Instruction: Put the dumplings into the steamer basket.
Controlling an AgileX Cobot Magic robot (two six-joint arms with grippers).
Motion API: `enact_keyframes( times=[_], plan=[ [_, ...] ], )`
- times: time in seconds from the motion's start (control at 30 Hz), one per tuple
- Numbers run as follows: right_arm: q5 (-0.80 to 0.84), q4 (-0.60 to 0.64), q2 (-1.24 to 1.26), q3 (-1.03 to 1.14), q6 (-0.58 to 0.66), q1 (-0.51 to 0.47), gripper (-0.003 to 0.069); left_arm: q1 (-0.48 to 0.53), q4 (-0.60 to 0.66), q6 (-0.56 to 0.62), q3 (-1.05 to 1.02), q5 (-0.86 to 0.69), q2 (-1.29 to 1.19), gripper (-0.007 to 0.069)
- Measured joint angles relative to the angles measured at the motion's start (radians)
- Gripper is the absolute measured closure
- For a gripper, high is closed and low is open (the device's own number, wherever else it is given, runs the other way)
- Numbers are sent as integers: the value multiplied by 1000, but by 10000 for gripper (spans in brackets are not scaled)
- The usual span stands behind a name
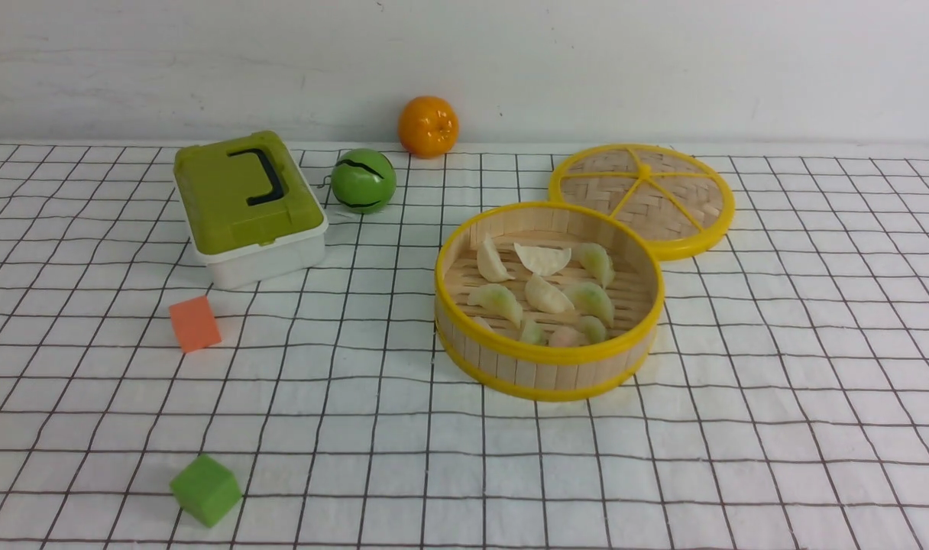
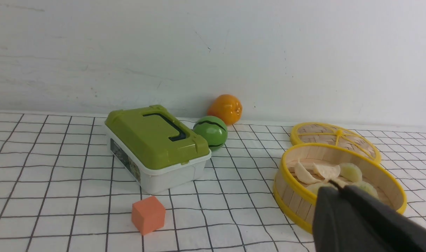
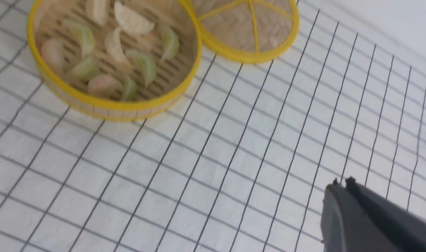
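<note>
From the front, the steamer basket (image 1: 548, 367) sits right of centre on the checked counter (image 1: 778, 428). The dumplings (image 1: 545, 294) all lie inside it on the slatted floor, some whitish, some pale green. The woven lid (image 1: 642, 197) lies flat just behind the basket on its far right, touching or nearly touching its rim. On the left stands a green-lidded box (image 1: 247, 202), with a green ball (image 1: 363, 180) beside it and an orange (image 1: 428, 126) at the far wall. An orange cube (image 1: 195, 323) lies near the box, and a green cube (image 1: 205, 489) lies farther from it, near the front edge. Neither arm shows here.

In the left wrist view, the left pincer (image 2: 334, 183) has its dark fingers pressed together with nothing between them. Its tips stand in front of the basket (image 2: 293, 196); whether they touch it is hard to tell.

In the right wrist view, the right pincer (image 3: 341, 182) is also pressed together and empty, hanging over bare counter (image 3: 234, 157), well apart from the basket (image 3: 108, 106) and the dumplings (image 3: 115, 49) inside it.
</note>
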State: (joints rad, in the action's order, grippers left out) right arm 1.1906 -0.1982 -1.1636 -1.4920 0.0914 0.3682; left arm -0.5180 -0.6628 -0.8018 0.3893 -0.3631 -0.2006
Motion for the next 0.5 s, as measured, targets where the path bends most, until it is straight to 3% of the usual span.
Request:
enact_keyframes(
  times=[0.3, 0.5],
  plan=[
    [-692, 18, 561, 770, -194, 0, 671, 0, -5, 0, -30, 2, 8, 637],
    [-902, 20, 869, 1119, -357, 0, 667, 0, -6, 0, -30, -25, 8, 637]
  ],
)
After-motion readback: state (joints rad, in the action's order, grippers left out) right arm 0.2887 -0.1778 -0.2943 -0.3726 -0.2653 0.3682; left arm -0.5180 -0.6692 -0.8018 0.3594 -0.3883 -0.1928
